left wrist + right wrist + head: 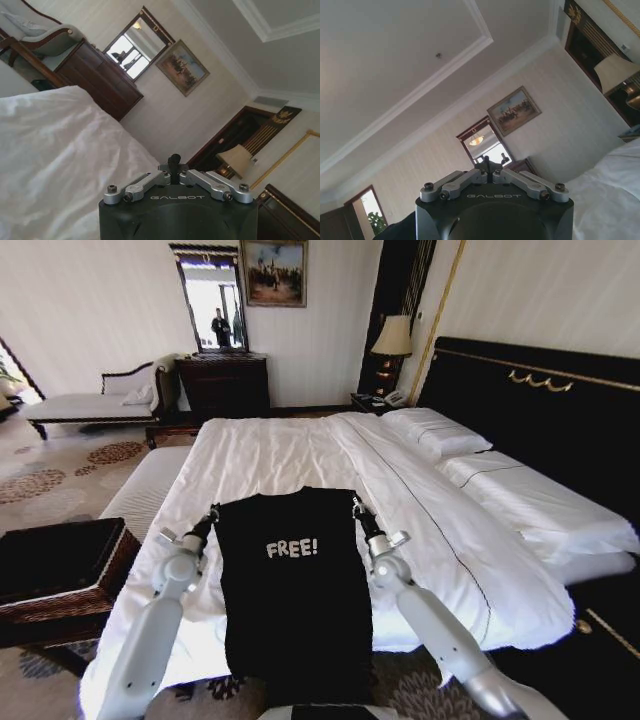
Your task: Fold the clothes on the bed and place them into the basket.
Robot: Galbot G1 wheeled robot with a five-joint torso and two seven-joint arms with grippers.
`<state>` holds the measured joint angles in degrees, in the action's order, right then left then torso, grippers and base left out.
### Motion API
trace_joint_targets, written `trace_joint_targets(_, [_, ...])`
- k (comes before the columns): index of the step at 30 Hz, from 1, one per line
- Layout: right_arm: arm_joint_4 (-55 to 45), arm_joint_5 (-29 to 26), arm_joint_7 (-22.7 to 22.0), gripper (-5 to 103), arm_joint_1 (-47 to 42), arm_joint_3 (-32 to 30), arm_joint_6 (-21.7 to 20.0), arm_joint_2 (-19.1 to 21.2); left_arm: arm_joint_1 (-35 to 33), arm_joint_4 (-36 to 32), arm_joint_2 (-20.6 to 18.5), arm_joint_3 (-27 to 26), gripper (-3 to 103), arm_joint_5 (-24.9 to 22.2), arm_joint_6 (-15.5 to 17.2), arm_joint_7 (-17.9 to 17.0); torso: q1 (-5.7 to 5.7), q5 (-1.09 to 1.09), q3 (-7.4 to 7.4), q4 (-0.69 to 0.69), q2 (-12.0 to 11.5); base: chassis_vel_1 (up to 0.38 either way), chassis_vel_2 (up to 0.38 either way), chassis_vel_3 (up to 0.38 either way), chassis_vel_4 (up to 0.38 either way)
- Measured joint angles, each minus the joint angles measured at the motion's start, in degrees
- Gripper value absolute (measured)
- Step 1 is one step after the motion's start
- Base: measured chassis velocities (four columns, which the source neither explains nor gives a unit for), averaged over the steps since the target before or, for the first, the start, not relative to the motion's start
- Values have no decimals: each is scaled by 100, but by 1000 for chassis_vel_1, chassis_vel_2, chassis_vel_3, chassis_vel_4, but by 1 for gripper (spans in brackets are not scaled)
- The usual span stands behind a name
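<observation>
Black short-sleeved T-shirt with white "FREE!" lettering (292, 580) hangs above the white-duvet bed (300, 455) foot, top corners clamped by left gripper (212, 512) and right gripper (356, 507); dark woven wicker basket (105, 575) left; uneven lowering risks bunching.

Ahead of you, a dark wooden dresser (224, 383) stands against the pale striped wall (90, 310), a mirror (211, 298) and framed painting (274, 272) above it, an unlit lamp (392, 338) beside.

T-shirt (290, 580) hangs before the bed (330, 470); basket (60, 575) left.
</observation>
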<state>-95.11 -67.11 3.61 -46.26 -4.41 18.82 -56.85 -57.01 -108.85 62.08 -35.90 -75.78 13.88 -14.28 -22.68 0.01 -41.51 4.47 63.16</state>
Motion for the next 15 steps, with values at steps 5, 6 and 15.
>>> trace_joint_targets(5, [-453,-529,-83,0,414,87,-104,338,291,-242,-332,-76,2,-373,44,-130,0,0,0,-1,0,0,0,0,0])
trace_joint_targets(6, [-490,-631,-98,0,528,133,-123,393,363,-256,-385,-79,2,-438,59,-143,-1,-1,0,-1,0,0,0,0,0])
trace_joint_targets(15, [1050,-857,102,0,1972,1200,-72,193,1252,835,-476,455,2,-306,153,54,-2,0,-3,-2,-1,0,0,0,0])
